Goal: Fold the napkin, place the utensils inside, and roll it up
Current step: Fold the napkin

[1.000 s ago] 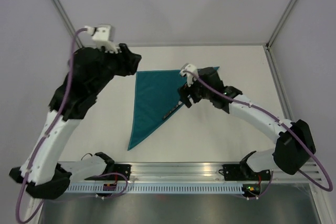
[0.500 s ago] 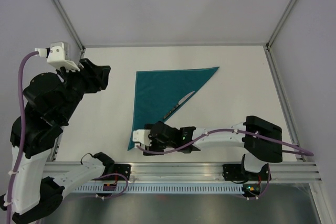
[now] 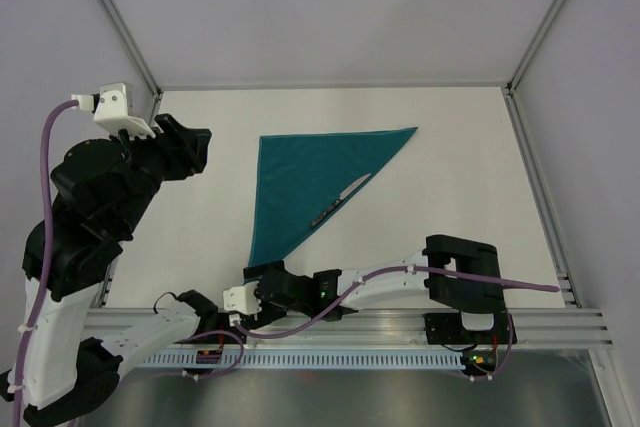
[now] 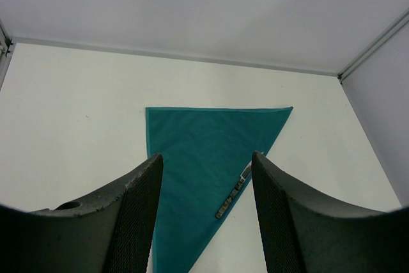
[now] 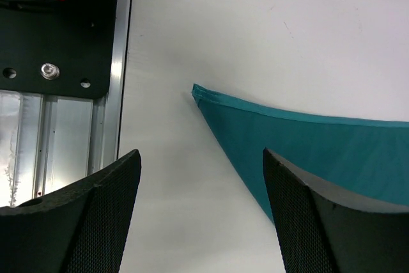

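The teal napkin (image 3: 295,182) lies flat on the table, folded into a triangle with its long edge running from the far right corner to the near left tip. One of the utensils (image 3: 340,199), a knife with a silvery blade and a dark handle, rests along that long edge; it also shows in the left wrist view (image 4: 235,191). My left gripper (image 3: 197,152) hangs open, raised and left of the napkin (image 4: 204,139). My right gripper (image 3: 258,277) is open and low at the napkin's near tip (image 5: 307,145), empty.
The aluminium rail (image 3: 380,325) with both arm bases runs along the near edge, close to the right gripper (image 5: 200,155), and shows at the left of the right wrist view (image 5: 77,132). Grey walls and corner posts (image 3: 520,77) enclose the white table (image 3: 450,167).
My right arm has swung from the knife on the napkin's far right down to the near left tip. My left arm has pulled back to the left, off the napkin.
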Controlling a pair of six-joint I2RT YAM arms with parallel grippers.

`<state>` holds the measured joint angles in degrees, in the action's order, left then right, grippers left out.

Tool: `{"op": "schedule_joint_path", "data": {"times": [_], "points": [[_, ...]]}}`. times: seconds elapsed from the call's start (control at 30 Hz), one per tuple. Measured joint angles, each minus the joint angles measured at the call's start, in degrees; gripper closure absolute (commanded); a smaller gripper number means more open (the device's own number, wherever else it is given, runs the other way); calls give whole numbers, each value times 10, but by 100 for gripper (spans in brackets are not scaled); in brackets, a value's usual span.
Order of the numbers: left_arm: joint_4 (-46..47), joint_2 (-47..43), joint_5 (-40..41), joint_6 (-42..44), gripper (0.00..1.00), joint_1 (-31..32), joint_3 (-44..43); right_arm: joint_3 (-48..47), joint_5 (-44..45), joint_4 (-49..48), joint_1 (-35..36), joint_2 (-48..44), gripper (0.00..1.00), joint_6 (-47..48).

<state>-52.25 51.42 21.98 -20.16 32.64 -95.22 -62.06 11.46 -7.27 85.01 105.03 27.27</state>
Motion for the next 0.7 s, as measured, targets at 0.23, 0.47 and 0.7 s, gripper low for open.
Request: {"op": "schedule_joint_path", "data": {"times": [0.23,0.47,0.7], "points": [[0,0,0,0,37,0,12,-21,23,-25,8,44,18,15],[0,0,0,0,37,0,22,-51,41,-48,14,94,19,28],[0,-1,0,0,37,0,26,-72,61,-64,18,125,24,37]]}}
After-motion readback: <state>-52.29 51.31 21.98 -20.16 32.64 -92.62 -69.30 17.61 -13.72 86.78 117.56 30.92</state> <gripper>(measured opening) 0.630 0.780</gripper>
